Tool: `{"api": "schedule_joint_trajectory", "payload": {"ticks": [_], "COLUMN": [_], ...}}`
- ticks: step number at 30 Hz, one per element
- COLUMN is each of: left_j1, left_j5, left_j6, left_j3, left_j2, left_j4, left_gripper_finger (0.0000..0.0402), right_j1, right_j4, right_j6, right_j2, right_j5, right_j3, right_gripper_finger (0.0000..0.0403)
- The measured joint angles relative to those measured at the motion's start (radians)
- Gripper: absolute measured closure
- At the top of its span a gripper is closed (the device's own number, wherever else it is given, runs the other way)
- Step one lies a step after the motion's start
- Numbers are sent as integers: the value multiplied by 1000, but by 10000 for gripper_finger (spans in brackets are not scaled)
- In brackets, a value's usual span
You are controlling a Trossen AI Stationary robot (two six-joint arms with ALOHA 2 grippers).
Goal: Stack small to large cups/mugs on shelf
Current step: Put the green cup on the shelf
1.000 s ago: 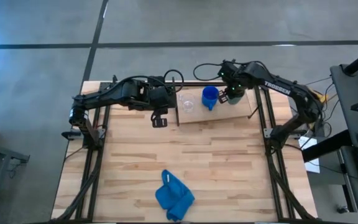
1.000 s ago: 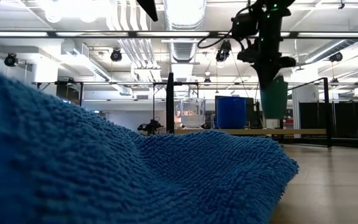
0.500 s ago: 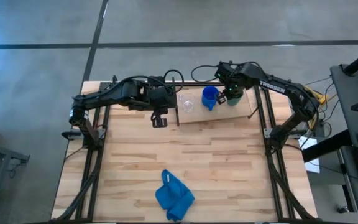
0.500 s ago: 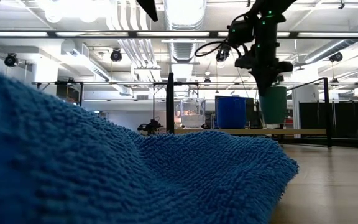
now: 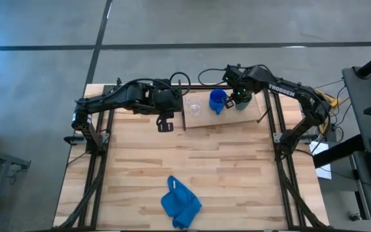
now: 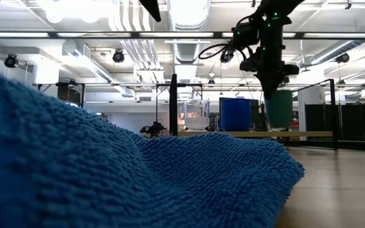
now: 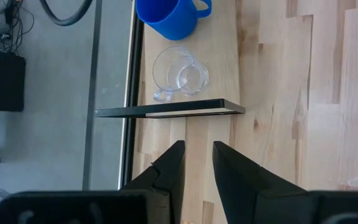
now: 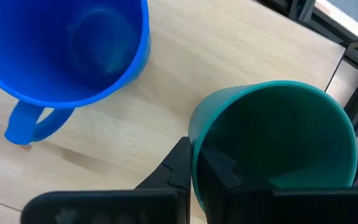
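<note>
Green and upright, the dark green cup (image 8: pixel 278 140) is pinched at its rim by the right gripper (image 8: pixel 194 165), one finger outside the wall and one inside. In the high view this cup (image 5: pixel 242 102) stands at the right end of the shelf (image 5: pixel 253 116), just beside the blue mug (image 5: pixel 217 100). The clear cup (image 5: pixel 194 107) stands at the left end of the board, near the mug. From the low view the green cup (image 6: pixel 279 109) seems to rest on the shelf or just above it; which one cannot be told. The left gripper (image 7: pixel 197 163) waits near the left edge of the shelf, its fingers a narrow gap apart and holding nothing. A blue cloth (image 5: pixel 180 203) lies on the tabletop (image 5: pixel 134 167), well apart from the shelf.
</note>
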Motion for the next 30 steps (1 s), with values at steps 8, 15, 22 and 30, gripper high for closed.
{"api": "schedule_joint_trajectory", "payload": {"ticks": [8,15,22,30], "left_j1": [0,0,0,0], "left_j5": [0,0,0,0], "left_j6": [1,1,2,3], "left_j3": [0,0,0,0], "left_j2": [0,0,0,0], "left_j4": [0,0,0,0], "left_gripper_finger": [333,333,333,333], "right_j1": [0,0,0,0], "right_j4": [17,24,34,49], "right_j6": [0,0,-16,-54], "right_j2": [0,0,0,0], "right_j5": [0,-3,0,-9], "right_j3": [-16,-43,-47,-47], "right_gripper_finger": [390,390,390,390]}}
